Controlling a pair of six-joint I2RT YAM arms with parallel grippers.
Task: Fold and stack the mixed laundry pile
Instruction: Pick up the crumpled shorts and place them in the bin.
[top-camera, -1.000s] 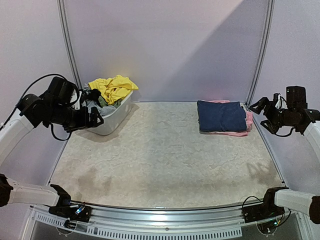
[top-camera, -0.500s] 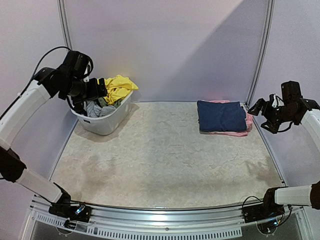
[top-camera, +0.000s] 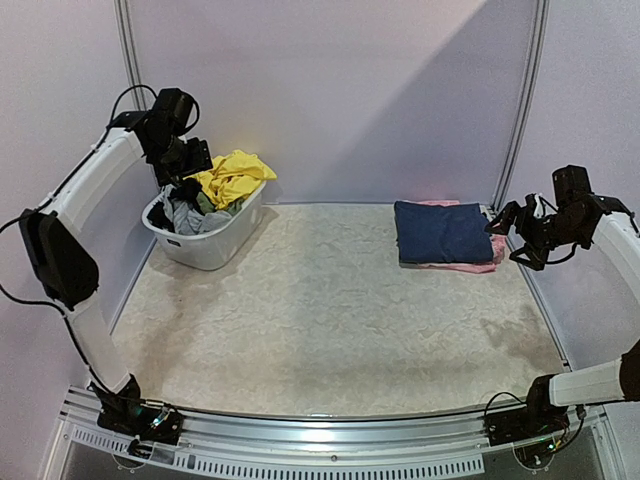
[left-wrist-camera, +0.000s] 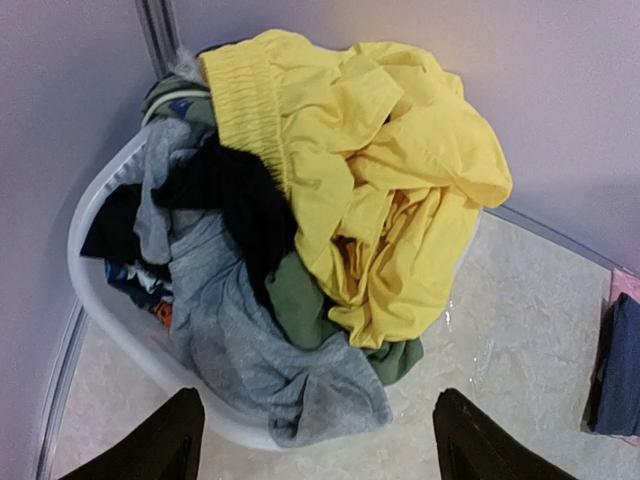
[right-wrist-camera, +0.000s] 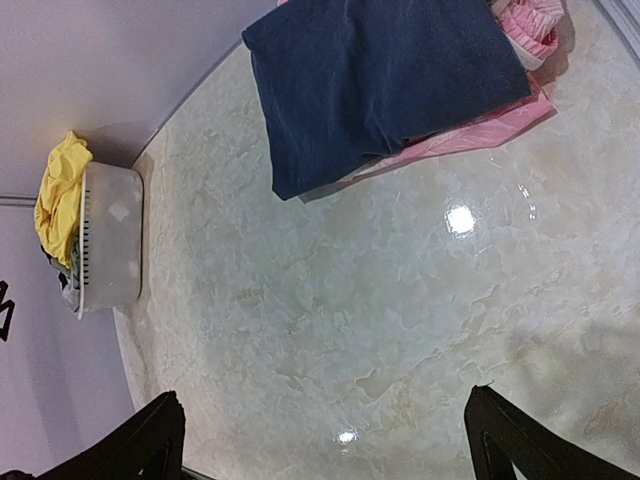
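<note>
Up and over the tub swings the left arm; two pieces look folded.
Wide and empty, the left gripper (left-wrist-camera: 315, 452) hangs above the mixed laundry pile (left-wrist-camera: 300, 230) in the white tub (top-camera: 205, 250) at ten o'clock. The right gripper (top-camera: 508, 225), also wide, sits by the navy-on-pink stack (top-camera: 442, 232) at two o'clock. Most of the work remains.

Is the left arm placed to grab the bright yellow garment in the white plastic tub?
Probably yes: the left pincer hangs open above the bright yellow garment, which lies topmost with nothing covering it.
</note>
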